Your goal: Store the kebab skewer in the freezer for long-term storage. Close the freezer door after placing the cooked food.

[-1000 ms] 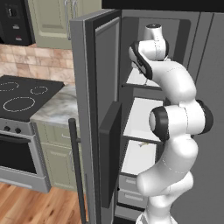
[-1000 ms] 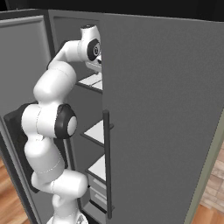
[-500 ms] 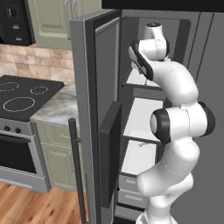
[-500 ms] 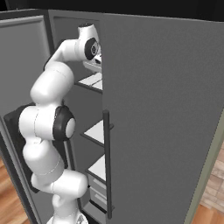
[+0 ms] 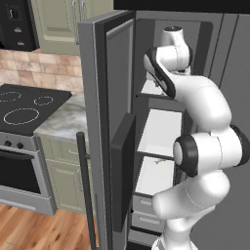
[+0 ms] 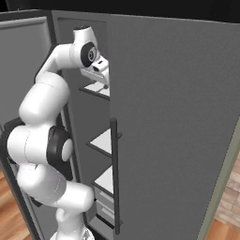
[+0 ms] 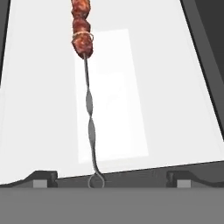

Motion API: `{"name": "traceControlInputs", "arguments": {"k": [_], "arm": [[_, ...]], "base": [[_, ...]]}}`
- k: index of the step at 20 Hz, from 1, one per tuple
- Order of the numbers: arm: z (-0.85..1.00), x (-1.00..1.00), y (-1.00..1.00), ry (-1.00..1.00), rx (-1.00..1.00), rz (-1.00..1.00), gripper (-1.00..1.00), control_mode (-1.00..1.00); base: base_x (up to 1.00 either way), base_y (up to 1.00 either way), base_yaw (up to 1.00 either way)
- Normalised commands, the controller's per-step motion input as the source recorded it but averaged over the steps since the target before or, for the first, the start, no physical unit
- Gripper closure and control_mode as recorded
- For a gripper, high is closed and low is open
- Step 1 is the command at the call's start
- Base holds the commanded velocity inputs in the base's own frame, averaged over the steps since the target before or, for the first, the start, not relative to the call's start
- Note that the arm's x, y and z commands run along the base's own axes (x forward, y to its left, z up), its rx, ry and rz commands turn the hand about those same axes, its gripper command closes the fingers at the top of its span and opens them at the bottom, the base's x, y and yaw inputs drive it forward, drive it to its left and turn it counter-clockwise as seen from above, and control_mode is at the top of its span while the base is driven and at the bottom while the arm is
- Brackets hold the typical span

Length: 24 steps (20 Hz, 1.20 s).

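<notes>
While no brand, label or writing could be read anywhere, the kebab skewer (image 7: 89, 118) lay flat on a white shelf (image 7: 175, 87) inside the freezer (image 5: 161, 132). Its red meat pointed away from the pincer (image 7: 109, 181). The 2 dark tips sat wide apart, one on each side of the loop end, holding nothing. The freezer door (image 5: 110, 122) stood open. Since half a second earlier, the hand had turned a little and the door had stayed put.

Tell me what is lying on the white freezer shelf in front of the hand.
The kebab skewer lies on the white shelf, meat end away from the gripper. Its far tip is cut off by the frame.
</notes>
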Motion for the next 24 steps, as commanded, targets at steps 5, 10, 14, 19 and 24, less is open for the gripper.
{"name": "traceControlInputs", "arguments": {"k": [5, 10, 14, 19, 24], "arm": [[0.00, -0.54, 0.09, 0.00, 0.00, 0.00, -1.00, -1.00], [0.00, -0.74, 0.04, 0.00, 0.00, 0.00, -1.00, -1.00], [0.00, -0.89, 0.00, 0.00, 0.00, 0.00, -1.00, -1.00], [0.00, -0.86, 0.00, 0.00, 0.00, 0.00, -1.00, -1.00], [0.00, -0.72, 0.00, 0.01, 0.00, 0.00, -1.00, -1.00]], "base": [[0.00, 0.00, 0.00], [0.00, 0.00, 0.00], [0.00, 0.00, 0.00], [0.00, 0.00, 0.00], [0.00, 0.00, 0.00]]}}
